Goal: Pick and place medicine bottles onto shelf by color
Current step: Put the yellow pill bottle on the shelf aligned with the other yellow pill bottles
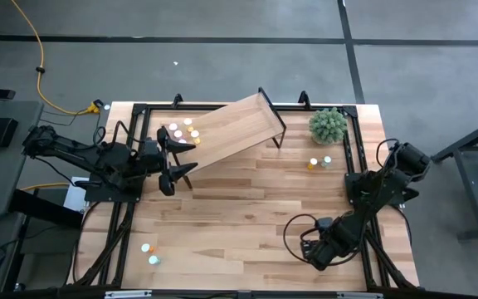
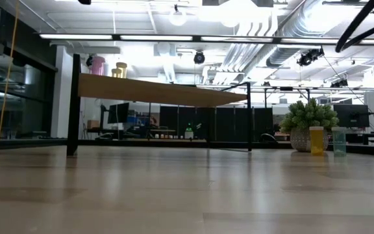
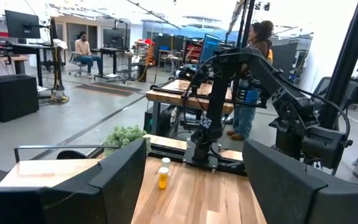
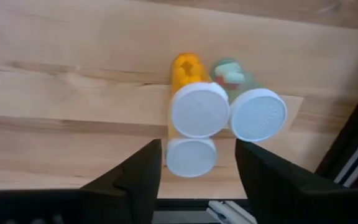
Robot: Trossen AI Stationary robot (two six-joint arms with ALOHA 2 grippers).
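Three white-capped plastic medicine bottles (image 4: 191, 155) cluster directly beneath the right gripper (image 4: 197, 163) at the table's near-right corner.
Jaws spread astride the nearest cap; bottles upright; light-wood shelf (image 1: 231, 129) far-left; left gripper (image 1: 179, 158) waits open there.

Left hand (image 1: 175, 158) open, held level at table's far left, right hand (image 4: 193, 163) pointing down, fingers apart

Both arms are dark, nearly black, built of jointed tube-like links with blocky housings at the joints. The left arm (image 1: 98, 158) ends in two long, tapering black fingers (image 1: 177, 141). The right arm (image 1: 372, 195) has a rounded housing near its base and a black cable looping beside its wrist. Seen close up, its fingers (image 4: 138, 174) are broad, flat, matte black wedges with angled inner faces.
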